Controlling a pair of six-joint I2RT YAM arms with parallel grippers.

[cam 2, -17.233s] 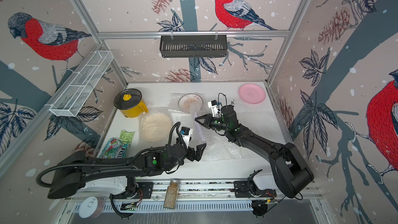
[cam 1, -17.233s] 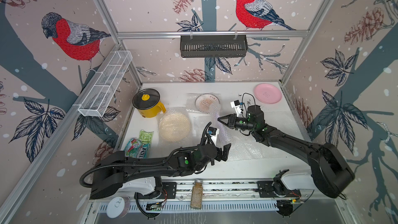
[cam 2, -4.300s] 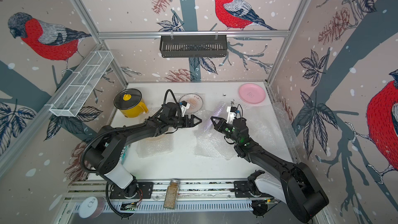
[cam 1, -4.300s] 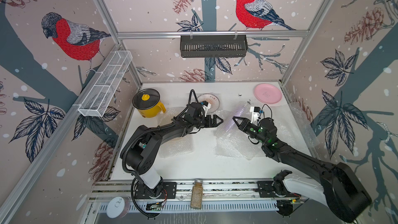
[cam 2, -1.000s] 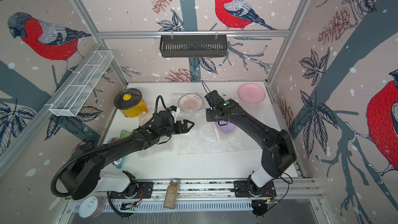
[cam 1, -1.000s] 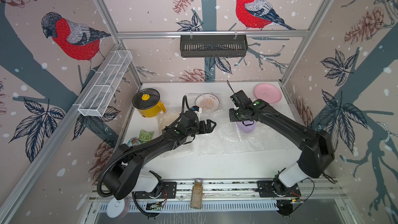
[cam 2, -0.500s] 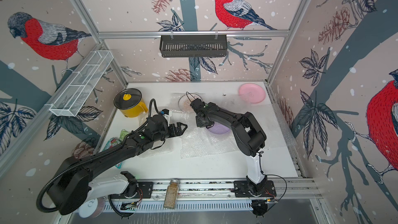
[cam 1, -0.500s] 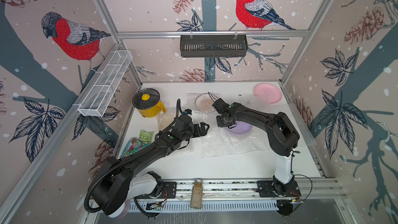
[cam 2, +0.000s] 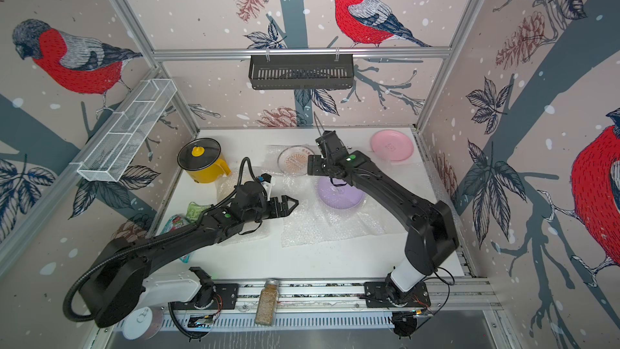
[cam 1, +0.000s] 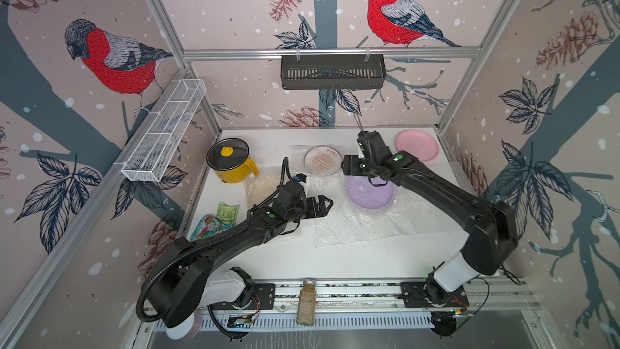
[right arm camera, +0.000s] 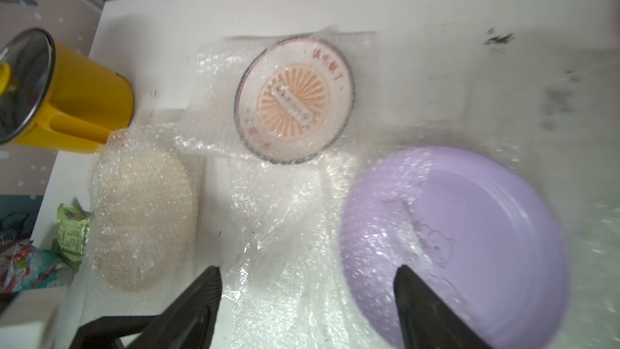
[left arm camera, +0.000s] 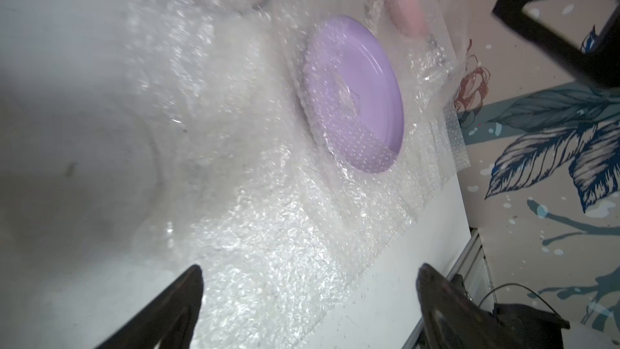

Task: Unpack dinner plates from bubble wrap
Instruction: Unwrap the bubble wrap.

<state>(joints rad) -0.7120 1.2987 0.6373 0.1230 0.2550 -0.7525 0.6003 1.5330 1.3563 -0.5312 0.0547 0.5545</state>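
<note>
- Reaching from the near left rail, the left arm (cam 1: 235,233) is stretched low across the table (cam 1: 335,260), with its forearm angled toward the middle.
- The left gripper (cam 1: 322,205) is pointed rightward at the lilac plate (cam 1: 369,193) but is kept apart from it. Its jaws are seen spread wide in the wrist view (left arm camera: 308,280), with nothing between them.
- The right arm (cam 1: 446,193) is raised from the near right rail, and its forearm is carried diagonally toward the far left, passing over the right rim of the lilac plate.
- The right gripper (right arm camera: 307,276) is bent at the wrist and held just beside the lilac plate's far left edge. Its jaws are seen parted and empty.
- The lilac plate is laid on a spread sheet of bubble wrap (cam 1: 362,226), and a fold of the wrap is draped over part of it.
- The sunburst plate (cam 1: 322,161) is found just beyond it, lying among more wrap.
- The cream plate (right arm camera: 144,216) is seen fully wrapped beside the yellow pot (cam 1: 231,162).
- The pink plate (cam 1: 417,146) is set bare in the far right corner.
</note>
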